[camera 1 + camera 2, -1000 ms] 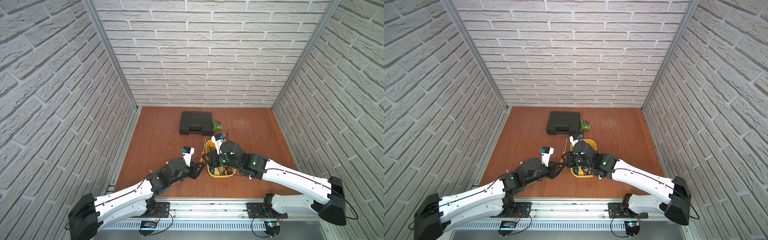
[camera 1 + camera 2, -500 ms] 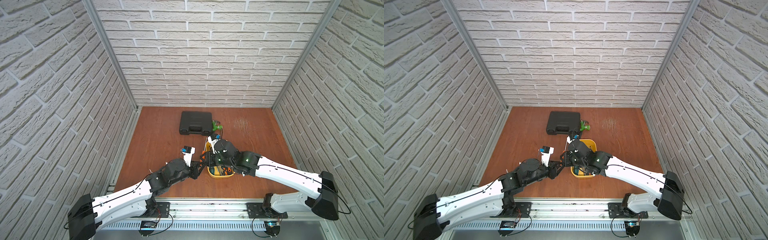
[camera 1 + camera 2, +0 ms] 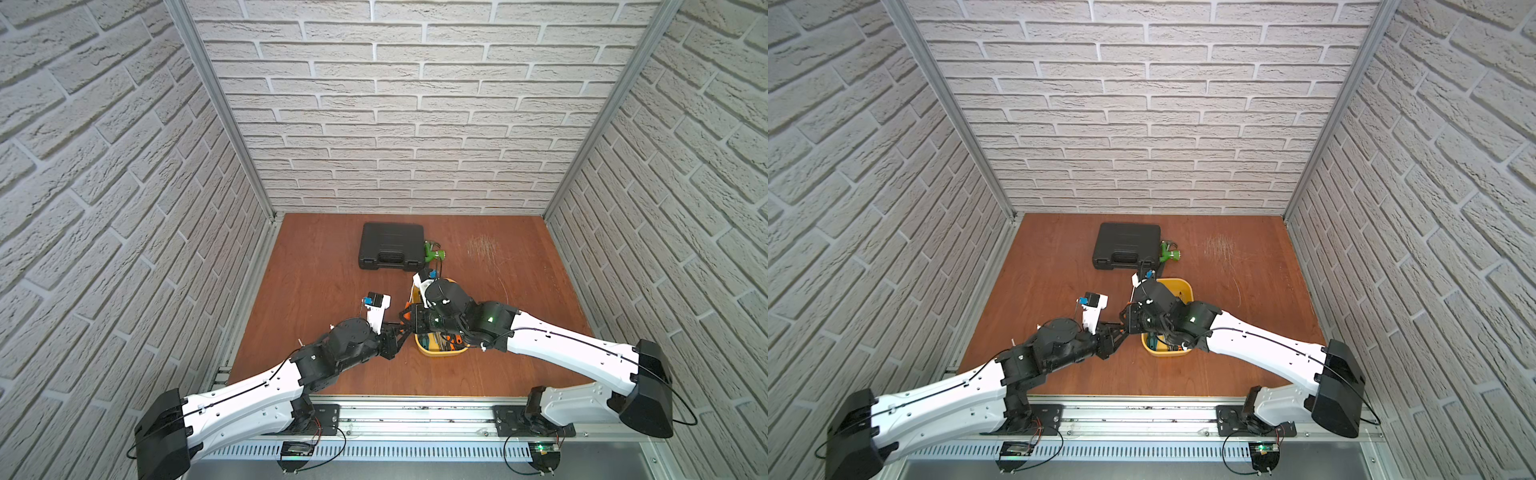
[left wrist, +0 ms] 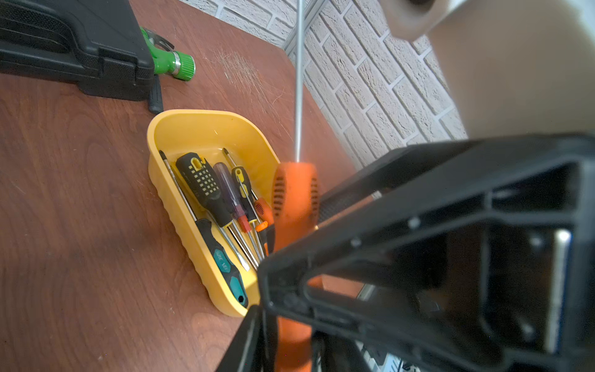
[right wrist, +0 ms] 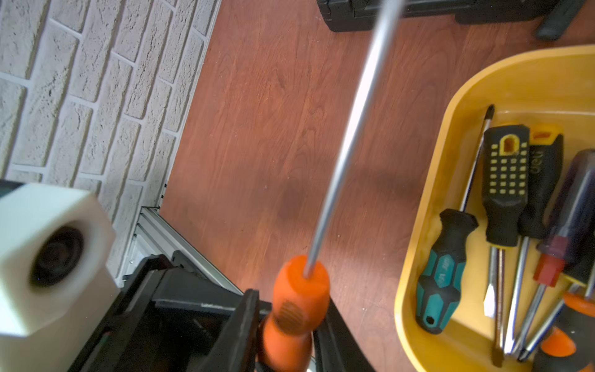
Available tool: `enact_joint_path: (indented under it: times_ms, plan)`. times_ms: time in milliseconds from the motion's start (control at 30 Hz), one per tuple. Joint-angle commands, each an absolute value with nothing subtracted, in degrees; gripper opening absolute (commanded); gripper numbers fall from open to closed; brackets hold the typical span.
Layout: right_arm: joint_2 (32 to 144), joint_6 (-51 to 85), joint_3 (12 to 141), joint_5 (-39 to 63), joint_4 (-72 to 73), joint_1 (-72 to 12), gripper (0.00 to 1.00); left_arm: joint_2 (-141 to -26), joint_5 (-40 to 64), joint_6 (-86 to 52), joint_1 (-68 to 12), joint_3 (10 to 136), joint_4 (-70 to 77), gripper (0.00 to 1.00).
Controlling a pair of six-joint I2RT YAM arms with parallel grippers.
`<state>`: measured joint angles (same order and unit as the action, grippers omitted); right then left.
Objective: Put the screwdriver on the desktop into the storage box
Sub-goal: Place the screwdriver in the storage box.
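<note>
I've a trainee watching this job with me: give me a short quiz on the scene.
1. True or false: the orange screwdriver lies in the box.
2. What lies beside the black case? A green nozzle; B hammer; C tape.
3. Which grippers clamp its handle?
Key: 1 false, it is held outside the box; 2 A; 3 both, left gripper and right gripper.

Orange screwdriver; yellow storage box; reddish-brown wood-grain desktop; black tool case.
</note>
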<state>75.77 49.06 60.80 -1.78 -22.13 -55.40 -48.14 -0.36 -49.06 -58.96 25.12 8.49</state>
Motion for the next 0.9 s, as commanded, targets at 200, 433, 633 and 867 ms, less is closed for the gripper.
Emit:
enact_joint_path:
  times_ms: [200,433,633,867]
  plan:
    - [74.8,48.9,60.8,-1.4,-20.3,-55.4,0.03,-46.3,-0.1,-47.5,-59.3,26.0,11.0,0.14]
    - [72.7,48.1,60.3,-4.2,-21.7,-55.3,0.03,-45.1,-1.3,-46.3,-59.3,26.4,6.2,0.64]
    - [69.0,46.7,60.1,-8.5,-26.0,-54.6,0.03,-44.6,-2.6,-44.4,-59.3,28.2,-0.5,0.98]
    - [66.3,46.0,59.8,-11.1,-33.2,-52.1,0.03,-42.8,-21.2,-43.1,-59.3,33.1,-16.2,0.98]
